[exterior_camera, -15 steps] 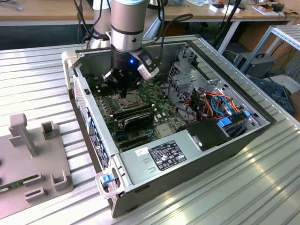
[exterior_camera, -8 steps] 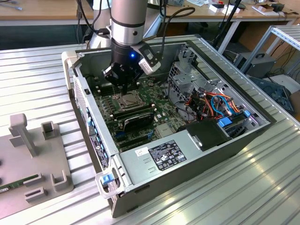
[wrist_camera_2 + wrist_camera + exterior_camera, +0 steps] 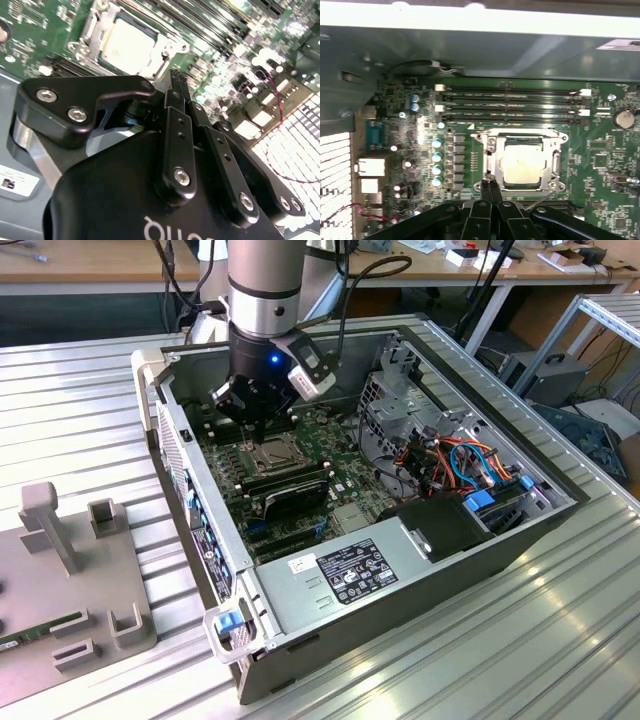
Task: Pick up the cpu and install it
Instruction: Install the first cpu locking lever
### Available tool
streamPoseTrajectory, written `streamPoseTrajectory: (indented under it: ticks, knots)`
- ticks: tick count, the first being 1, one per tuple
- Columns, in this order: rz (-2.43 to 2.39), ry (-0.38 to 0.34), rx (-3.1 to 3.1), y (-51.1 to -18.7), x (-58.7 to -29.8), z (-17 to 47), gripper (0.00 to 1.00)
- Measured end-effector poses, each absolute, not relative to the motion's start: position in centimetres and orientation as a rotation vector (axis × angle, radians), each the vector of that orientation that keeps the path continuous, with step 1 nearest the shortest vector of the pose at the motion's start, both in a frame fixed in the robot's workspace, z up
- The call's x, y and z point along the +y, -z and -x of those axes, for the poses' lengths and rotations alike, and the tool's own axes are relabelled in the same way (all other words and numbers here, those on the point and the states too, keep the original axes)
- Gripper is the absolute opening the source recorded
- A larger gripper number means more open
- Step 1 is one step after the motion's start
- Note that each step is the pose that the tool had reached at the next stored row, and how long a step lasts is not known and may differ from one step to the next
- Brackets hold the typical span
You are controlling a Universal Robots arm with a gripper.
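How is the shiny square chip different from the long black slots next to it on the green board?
The chip is square and pale silvery; the slots are long, thin and black. There is one chip, but four slots lying side by side. The chip sits inside a metal frame; the slots have white clips at their ends. Both lie flat on the green board.

Label [image 3: 352,575] on power supply [image 3: 300,612]: print too small to read. White lettering [image 3: 165,229] on gripper [image 3: 175,80]: cut off, unreadable. Sticker [image 3: 620,45] on case wall [image 3: 470,47]: illegible.
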State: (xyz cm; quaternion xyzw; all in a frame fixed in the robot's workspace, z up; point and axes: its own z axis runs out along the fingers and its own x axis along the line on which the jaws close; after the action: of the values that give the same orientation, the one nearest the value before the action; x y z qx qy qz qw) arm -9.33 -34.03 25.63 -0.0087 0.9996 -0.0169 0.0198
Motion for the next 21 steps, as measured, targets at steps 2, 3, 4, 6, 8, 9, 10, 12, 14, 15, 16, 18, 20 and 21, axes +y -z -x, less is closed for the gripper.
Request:
streamPoseTrajectory:
  ticks: [2,3,4,6,8,9,10,12,14,15,16,18,20,21]
  knots:
    - [0.027,0.052,3.101,-25.6,-34.0,9.9,0.11]
    - [0.027,0.052,3.101,-25.6,-34.0,10.2,0.11]
    - [0.027,0.052,3.101,-25.6,-34.0,10.5,0.11]
    - [0.027,0.052,3.1,-25.6,-34.0,11.0,0.11]
    - [0.027,0.052,3.1,-25.6,-34.0,11.4,0.11]
    - [0.027,0.052,3.1,-25.6,-34.0,11.6,0.11]
    - [0.027,0.052,3.099,-25.6,-33.6,11.7,0.11]
    - [0.027,0.052,3.099,-25.6,-33.2,11.7,0.11]
    - [0.027,0.052,3.099,-25.6,-32.7,11.7,0.11]
    - [0.027,0.052,3.099,-25.6,-32.6,11.7,0.11]
    - [0.026,0.052,3.099,-25.6,-32.3,11.7,0.11]
    - [0.026,0.052,3.099,-25.6,-31.9,11.7,0.11]
    - [0.026,0.052,3.099,-25.6,-31.6,11.7,0.11]
    - [0.026,0.052,3.099,-25.6,-31.6,11.7,0.11]
